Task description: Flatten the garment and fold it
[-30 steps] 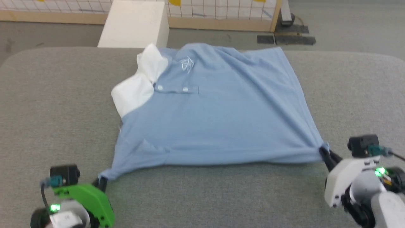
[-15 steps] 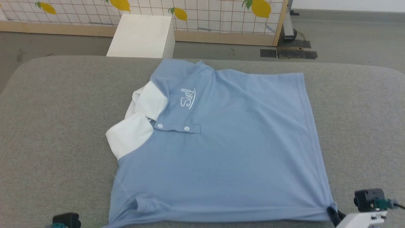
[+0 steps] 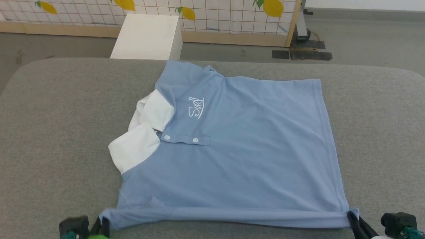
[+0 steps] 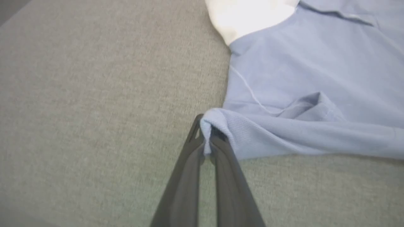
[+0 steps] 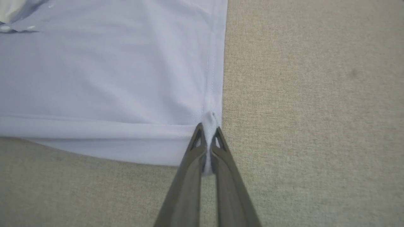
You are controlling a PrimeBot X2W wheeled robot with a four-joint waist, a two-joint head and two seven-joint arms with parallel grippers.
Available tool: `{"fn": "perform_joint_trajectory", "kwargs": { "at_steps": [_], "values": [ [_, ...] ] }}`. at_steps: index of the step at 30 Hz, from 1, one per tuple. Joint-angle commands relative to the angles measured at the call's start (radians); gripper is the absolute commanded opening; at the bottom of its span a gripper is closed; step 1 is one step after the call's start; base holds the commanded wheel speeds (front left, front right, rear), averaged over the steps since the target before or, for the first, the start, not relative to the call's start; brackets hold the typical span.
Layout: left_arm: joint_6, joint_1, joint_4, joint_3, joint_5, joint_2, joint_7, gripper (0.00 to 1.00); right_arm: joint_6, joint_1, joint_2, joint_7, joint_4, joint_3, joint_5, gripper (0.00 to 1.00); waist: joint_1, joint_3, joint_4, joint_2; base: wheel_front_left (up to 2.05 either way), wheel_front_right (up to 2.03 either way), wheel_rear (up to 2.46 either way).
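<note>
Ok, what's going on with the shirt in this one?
The robot has a light blue polo shirt spread face up on a grey padded table, its white collar toward the robot's left. The left gripper is shut on one near corner and the right gripper on the other, with the near edge pulled taut between them. The shirt lies mostly flat; no fold made yet.

surface: grey fabric table [image 3: 59, 132] | on it: light blue polo shirt [image 3: 239, 159], spread flat
</note>
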Motion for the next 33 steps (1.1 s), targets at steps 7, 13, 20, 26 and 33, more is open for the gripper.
{"fn": "perform_joint_trajectory", "kwargs": {
  "at_steps": [7,13,20,26,33],
  "values": [
    [-0.041,-0.159,0.037,-0.016,0.073,0.015,-0.108,0.0,-0.002,-0.111,-0.079,-0.147,0.114,0.061,0.024,0.0,0.0001,0.005,-0.007,0.0,0.0,0.0,0.0],
    [-0.1,-0.315,0.085,-0.042,0.097,0.038,-0.09,0.0,-0.002,-0.231,-0.124,-0.131,0.157,0.104,0.024,0.0,0.0001,0.033,-0.015,0.0,0.0,0.0,0.0],
    [-0.175,-0.508,0.171,-0.07,0.104,0.06,-0.019,0.0,-0.002,-0.366,-0.14,-0.002,0.117,0.144,0.01,0.0,0.0001,0.119,-0.034,0.0,0.0,0.0,0.0],
    [-0.224,-0.605,0.268,-0.089,0.062,0.061,0.115,0.0,-0.002,-0.465,-0.142,0.146,0.125,0.159,0.039,0.0,0.0001,0.194,-0.048,0.0,0.0,0.0,0.0],
    [-0.27,-0.623,0.35,-0.093,-0.041,0.047,0.299,0.0,-0.002,-0.524,-0.128,0.35,0.137,0.149,0.068,0.0,0.0001,0.234,-0.055,0.0,0.0,0.0,0.0]
  ]
}}
